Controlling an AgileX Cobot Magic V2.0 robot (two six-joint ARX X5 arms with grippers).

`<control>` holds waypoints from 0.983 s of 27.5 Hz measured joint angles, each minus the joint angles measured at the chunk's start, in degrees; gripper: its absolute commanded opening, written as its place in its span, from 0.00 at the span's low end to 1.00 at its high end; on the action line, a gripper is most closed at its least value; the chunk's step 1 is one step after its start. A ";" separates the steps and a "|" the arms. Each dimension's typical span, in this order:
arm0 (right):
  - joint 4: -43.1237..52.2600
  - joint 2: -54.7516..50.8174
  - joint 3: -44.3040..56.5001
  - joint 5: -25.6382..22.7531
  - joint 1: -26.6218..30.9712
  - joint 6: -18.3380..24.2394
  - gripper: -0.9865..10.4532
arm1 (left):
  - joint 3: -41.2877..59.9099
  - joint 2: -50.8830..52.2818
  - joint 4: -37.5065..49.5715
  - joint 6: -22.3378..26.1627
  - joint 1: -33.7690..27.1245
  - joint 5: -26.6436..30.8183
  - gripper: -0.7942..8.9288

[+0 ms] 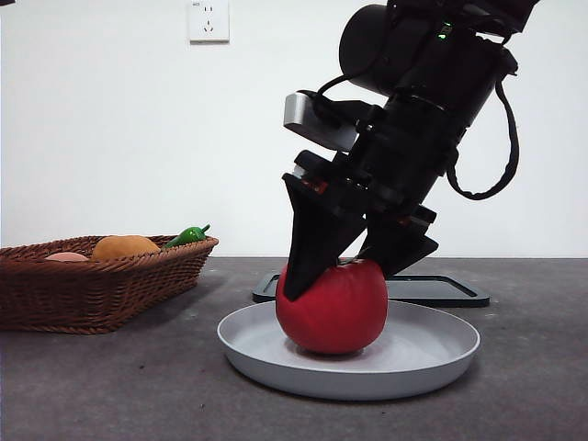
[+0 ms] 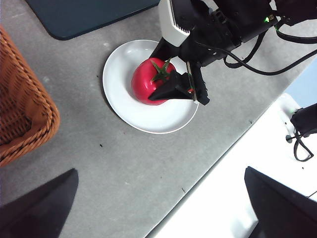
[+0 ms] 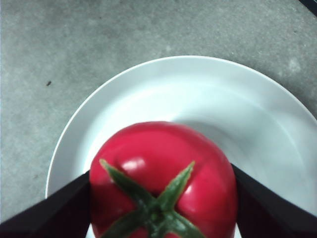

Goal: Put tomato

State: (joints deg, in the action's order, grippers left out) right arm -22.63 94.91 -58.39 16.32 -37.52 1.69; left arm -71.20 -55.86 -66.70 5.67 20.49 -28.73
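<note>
The glossy red tomato (image 1: pixel 335 317) with a green stem sits upright on the pale grey plate (image 1: pixel 423 367) in the middle of the table. My right gripper (image 1: pixel 342 283) comes down from above at a tilt, with one jaw on each side of the tomato, touching it. The right wrist view shows the tomato (image 3: pixel 158 158) between the jaws, resting on the plate (image 3: pixel 198 89). The left wrist view shows the tomato (image 2: pixel 143 84), the plate (image 2: pixel 124 104) and the right gripper (image 2: pixel 171 82) from a distance. My left gripper (image 2: pixel 161 208) is open and empty, high above the table.
A wicker basket (image 1: pixel 92 285) stands at the left with an orange fruit (image 1: pixel 124 246) and a green pepper (image 1: pixel 188 235) in it. A dark flat tray (image 1: pixel 441 289) lies behind the plate. The table's edge (image 2: pixel 198 188) runs near the plate.
</note>
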 measured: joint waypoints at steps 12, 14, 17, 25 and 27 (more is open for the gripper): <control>2.75 -1.55 -16.26 -10.34 6.84 0.09 0.27 | 0.00 0.00 0.04 0.00 0.00 0.00 0.65; 4.07 0.79 -18.51 -10.38 9.70 0.13 0.27 | 0.00 0.00 0.07 0.00 0.00 0.00 0.65; 4.52 5.38 -20.85 -10.40 12.44 0.17 0.27 | 0.00 0.00 0.09 0.00 0.00 0.00 0.65; 4.94 16.59 -26.77 -10.36 15.52 0.46 0.27 | 0.00 0.00 0.09 0.00 0.00 0.00 0.65; 4.94 18.67 -28.26 -10.29 15.85 0.46 0.27 | 0.00 0.00 0.09 0.00 0.00 0.02 0.65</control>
State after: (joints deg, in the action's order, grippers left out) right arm -17.69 113.58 -86.65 6.02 -21.67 2.15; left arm -71.20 -55.86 -66.61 5.67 20.49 -28.71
